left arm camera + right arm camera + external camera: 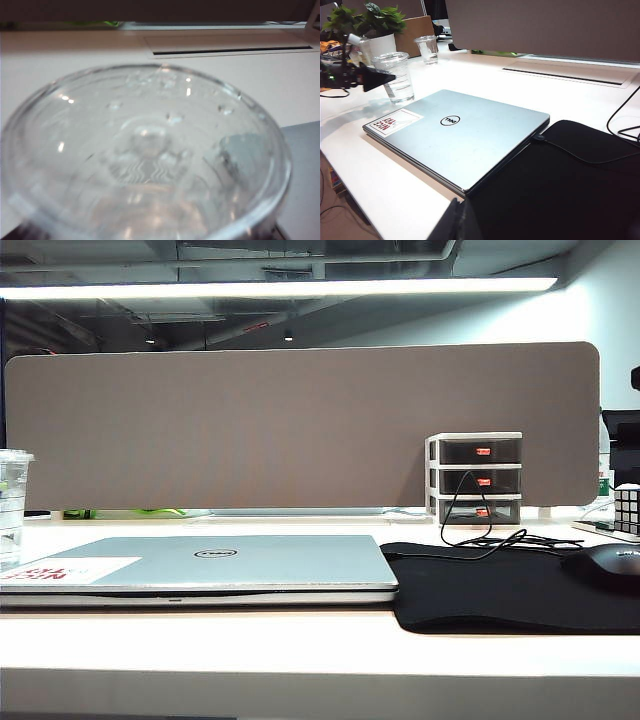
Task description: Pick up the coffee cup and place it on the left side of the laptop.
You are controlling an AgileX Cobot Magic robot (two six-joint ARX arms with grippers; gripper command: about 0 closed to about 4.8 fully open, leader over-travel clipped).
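Note:
The coffee cup (396, 80), clear plastic with a clear lid, stands upright on the white table just off the left edge of the closed silver Dell laptop (465, 135). In the exterior view the coffee cup (12, 502) is cut off at the far left, beside the laptop (200, 565). Its lid (145, 155) fills the left wrist view from close above. My left gripper (380, 78) is level with the cup's upper part, one black finger reaching to its side, jaws spread wide. My right gripper (461, 220) hangs shut over the table's front edge, by the mouse pad.
A black mouse pad (500, 590) with a mouse (605, 565) and cable lies right of the laptop. A stacked mini drawer unit (475, 478) stands against the brown partition. A second clear cup (426, 49) and a potted plant (370, 25) stand farther back on the left.

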